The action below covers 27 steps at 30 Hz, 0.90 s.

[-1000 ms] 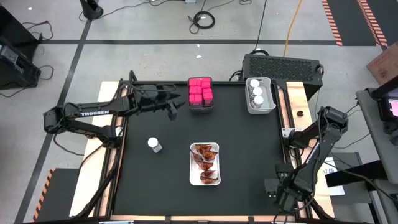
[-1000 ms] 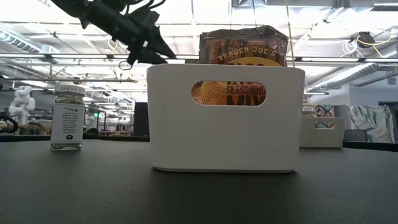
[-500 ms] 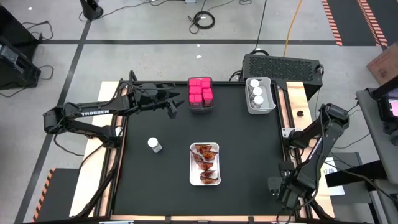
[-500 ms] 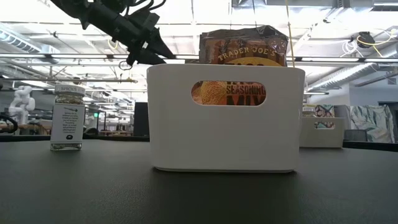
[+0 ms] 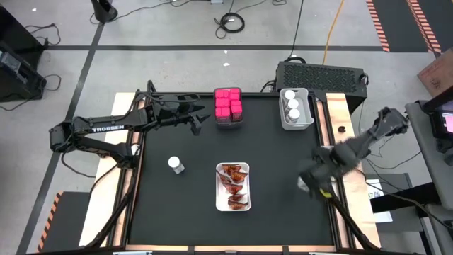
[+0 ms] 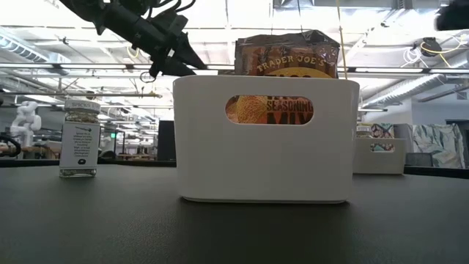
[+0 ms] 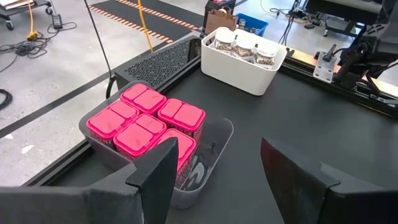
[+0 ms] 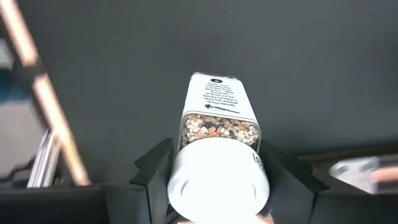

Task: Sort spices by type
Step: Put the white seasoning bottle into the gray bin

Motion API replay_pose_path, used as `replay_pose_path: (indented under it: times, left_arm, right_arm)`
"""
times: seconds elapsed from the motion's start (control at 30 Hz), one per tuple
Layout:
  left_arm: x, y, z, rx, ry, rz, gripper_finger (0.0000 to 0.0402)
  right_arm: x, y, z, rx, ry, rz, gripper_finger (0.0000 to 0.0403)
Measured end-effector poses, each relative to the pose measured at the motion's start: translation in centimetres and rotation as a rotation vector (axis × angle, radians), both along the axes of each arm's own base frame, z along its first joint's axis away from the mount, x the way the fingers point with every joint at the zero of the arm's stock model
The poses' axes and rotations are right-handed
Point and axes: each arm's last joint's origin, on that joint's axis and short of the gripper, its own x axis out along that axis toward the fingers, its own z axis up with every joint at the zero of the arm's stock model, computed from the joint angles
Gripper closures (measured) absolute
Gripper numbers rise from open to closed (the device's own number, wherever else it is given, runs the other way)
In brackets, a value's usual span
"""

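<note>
With its fingers closed around a clear white-capped spice jar, the right gripper hangs over the table's four o'clock edge, while the left gripper, fingers parted and empty, hovers just beside the pink cube boxes at twelve o'clock.

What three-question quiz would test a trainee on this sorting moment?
1. True or false: the right gripper holds a jar.
2. Which bin does the left gripper hover beside: A, pink boxes; B, packets; C, jars?
3. How many jars stand loose on the table?

Key: 1 true, the jaws clamp its capped end. 2 A, the grey bin of pink boxes; its jaws are open and empty. 3 one, the loose jar left of the packets tray; three more sit in the white bin.
</note>
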Motion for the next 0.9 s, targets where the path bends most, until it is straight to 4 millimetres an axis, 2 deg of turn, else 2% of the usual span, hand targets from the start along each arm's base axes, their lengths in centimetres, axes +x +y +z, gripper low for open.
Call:
replay_pose_path:
  times: [0.23, 0.53, 0.7, 0.9]
  left_arm:
    - [0.0, 0.0, 0.0, 0.000, 0.001, 0.000, 0.0171]
    - [0.0, 0.0, 0.0, 0.001, 0.000, -0.001, 0.0171]
    - [0.0, -0.1, 0.0, -0.006, -0.002, -0.019, 0.0171]
    - [0.0, -0.1, 0.0, -0.008, -0.004, -0.021, 0.0171]
  right_arm:
    - [3.0, -7.0, 2.8, -0.142, -0.152, -0.077, 0.0211]
    - [4.4, -16.5, 6.4, -0.324, -0.191, -0.229, 0.0209]
    - [4.8, -22.2, 6.8, -0.349, -0.123, -0.364, 0.0209]
    - [4.1, -28.8, 7.0, -0.365, -0.053, -0.479, 0.0209]
